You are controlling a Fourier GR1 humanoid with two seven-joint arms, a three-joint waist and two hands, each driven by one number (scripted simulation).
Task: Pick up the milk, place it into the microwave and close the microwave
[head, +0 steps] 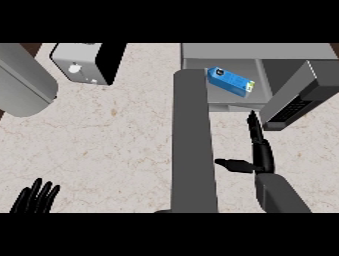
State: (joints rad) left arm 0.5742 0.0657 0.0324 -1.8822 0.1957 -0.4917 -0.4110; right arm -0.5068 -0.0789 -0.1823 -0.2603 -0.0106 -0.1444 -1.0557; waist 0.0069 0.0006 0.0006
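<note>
We are holding our right hand [263, 157] released, fingers straight; the open microwave door [305, 90] is standing just to the left of it, the milk [229, 81] seemingly lying inside.

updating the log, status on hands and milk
Left hand open, resting lower left. Right hand open, fingers straight, before the microwave. Milk inside. Door open.

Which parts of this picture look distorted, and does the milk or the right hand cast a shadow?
Head view: the open microwave door looks stretched toward the lower edge, and the keypad panel leans outward. Head view again: the light is even, with no clear shadow under the milk carton or beside the right hand on the counter.
</note>
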